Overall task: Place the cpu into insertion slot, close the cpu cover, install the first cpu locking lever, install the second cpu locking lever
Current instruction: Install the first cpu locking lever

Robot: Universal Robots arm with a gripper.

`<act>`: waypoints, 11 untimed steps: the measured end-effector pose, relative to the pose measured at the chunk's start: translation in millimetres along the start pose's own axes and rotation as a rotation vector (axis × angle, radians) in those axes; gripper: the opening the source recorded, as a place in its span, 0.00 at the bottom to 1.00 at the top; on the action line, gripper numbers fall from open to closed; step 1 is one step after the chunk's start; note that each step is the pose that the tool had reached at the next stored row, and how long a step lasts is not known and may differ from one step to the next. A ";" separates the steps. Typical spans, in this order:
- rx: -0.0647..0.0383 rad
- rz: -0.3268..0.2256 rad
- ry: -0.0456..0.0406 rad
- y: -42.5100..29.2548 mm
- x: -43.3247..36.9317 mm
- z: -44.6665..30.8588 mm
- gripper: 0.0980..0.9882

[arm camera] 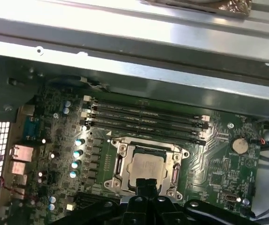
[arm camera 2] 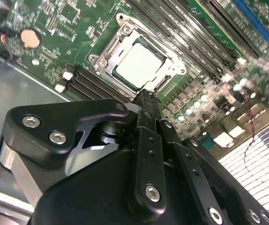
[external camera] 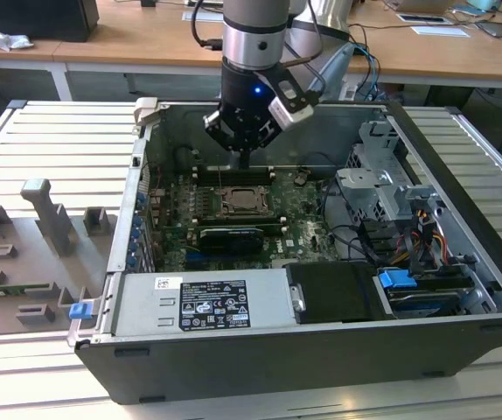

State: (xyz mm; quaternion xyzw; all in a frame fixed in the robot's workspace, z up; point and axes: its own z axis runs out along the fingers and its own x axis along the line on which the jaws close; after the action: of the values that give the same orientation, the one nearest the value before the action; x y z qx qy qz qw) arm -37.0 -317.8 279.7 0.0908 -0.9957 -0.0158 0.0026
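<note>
The cpu (arm camera: pixel 147 168) lies flat in the insertion slot (arm camera: pixel 144 151) on the green board, its pale metal face (arm camera 2: pixel 139 63) up. The silver cpu cover (arm camera: pixel 119 161) lies down around it, framing the chip (arm camera 2: pixel 107 50). In the exterior view the socket (external camera: pixel 238 203) sits mid-board inside the open computer case. My gripper (external camera: pixel 245 163) hangs a short way above the socket, toward the case's back wall. Its black fingers (arm camera 2: pixel 146 105) are pressed together with nothing between them, and the tips (arm camera: pixel 146 183) sit just over the cover's edge. Whether the locking levers are latched I cannot tell.
Long memory slots (arm camera: pixel 144 119) run beside the socket. A long black card (external camera: pixel 229 236) lies on the socket's other side, with the power supply (external camera: pixel 207 302) beyond it. A drive cage (external camera: pixel 382 188) and cables (external camera: pixel 356 241) fill the exterior view's right. Grey fixtures (external camera: pixel 50 214) stand outside the case.
</note>
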 end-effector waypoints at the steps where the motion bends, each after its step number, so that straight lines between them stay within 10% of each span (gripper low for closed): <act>1: 0.000 -0.005 0.0001 0.1 0.7 0.4 0.01; 11: 0.000 0.113 -0.0042 0.6 4.0 5.9 0.01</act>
State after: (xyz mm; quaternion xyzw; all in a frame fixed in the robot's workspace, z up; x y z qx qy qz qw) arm -41.0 -317.8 273.9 0.0344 -0.9993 -0.0158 0.0014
